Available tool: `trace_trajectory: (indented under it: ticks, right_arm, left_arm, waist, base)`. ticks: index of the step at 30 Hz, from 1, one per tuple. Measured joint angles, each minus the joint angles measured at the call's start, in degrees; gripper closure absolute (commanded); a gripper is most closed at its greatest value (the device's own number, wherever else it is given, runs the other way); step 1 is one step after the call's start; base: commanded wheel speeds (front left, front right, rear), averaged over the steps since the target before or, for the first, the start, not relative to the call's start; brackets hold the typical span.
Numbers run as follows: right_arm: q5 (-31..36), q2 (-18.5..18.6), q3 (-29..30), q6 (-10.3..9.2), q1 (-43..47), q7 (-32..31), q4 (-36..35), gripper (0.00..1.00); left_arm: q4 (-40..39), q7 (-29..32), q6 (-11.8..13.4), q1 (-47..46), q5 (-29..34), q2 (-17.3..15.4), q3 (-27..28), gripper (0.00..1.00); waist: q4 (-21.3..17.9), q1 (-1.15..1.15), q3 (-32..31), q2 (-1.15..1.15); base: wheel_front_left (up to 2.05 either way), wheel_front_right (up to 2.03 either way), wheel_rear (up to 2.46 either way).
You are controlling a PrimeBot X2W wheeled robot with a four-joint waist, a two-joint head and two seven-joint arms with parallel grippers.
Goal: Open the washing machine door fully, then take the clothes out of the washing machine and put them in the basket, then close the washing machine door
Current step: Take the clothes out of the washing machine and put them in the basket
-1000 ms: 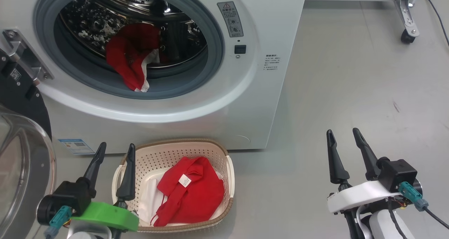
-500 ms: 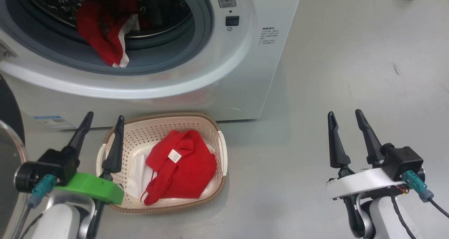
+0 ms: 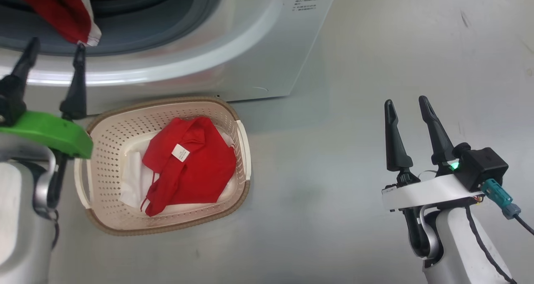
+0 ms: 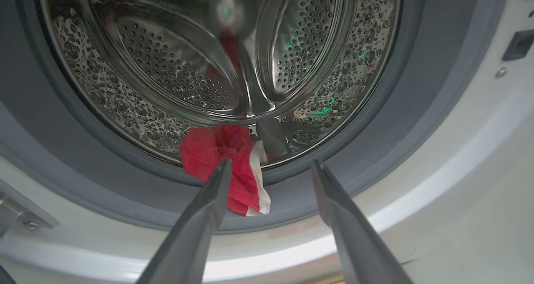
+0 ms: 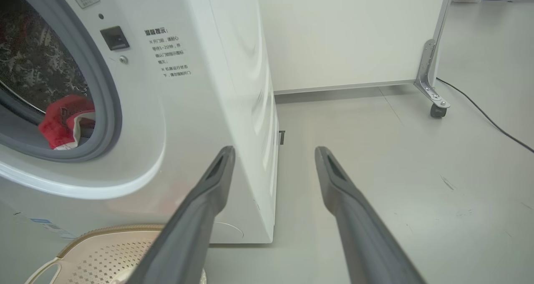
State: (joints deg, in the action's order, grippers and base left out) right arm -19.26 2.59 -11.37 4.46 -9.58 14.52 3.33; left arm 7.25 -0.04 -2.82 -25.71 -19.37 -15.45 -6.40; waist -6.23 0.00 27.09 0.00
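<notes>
Red garment at the drum mouth (image 4: 225,167), white trim on one edge, hangs over the lip of the steel drum (image 4: 167,67) onto the grey gasket (image 4: 417,88). It's lower centre in the left wrist view and in the top left corner of the head view. Second red garment (image 3: 190,163) is crumpled inside the basket (image 3: 108,221), white tag (image 3: 180,152) facing up, white cloth (image 3: 131,175) under it on its left side. The basket sits on the floor (image 3: 354,213), left of centre in the head view, just in front of the washing machine (image 3: 250,46); can't tell if they touch.

At upper left of the head view, the left gripper (image 3: 55,46) has its fingers spread apart with nothing between them, tips over the grey gasket at the hanging garment's lower end. In the left wrist view one finger overlaps the garment's edge; contact can't be told.

At lower right of the head view, the right gripper (image 3: 405,101) has its fingers apart and holds nothing, over bare grey floor, well apart from the basket and the machine.

Right wrist view: machine side at left, caster leg (image 5: 434,100) upper right, black cable (image 5: 484,117) on the floor beside it.
</notes>
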Motion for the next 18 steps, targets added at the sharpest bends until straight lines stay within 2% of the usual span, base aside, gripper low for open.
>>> trace_trajectory:
  ticks: [7,18]
  right_arm:
    - [-2.0,0.0,-0.9,-0.57,-2.6,0.0,-0.6,0.0]
    - [-4.0,0.0,-1.8,-1.64,-4.4,0.0,-0.6,0.0]
  left_arm:
    - [4.5,5.7,2.0,-7.6,1.5,-3.0,1.9,0.0]
    - [11.0,10.7,2.0,-15.8,7.7,-5.9,-1.7,0.0]
  waist:
    - [-3.1,0.0,4.3,0.0]
    - [-7.6,0.0,8.7,0.0]
  base:
    - [0.0,0.0,0.0]
    - [0.0,0.0,0.0]
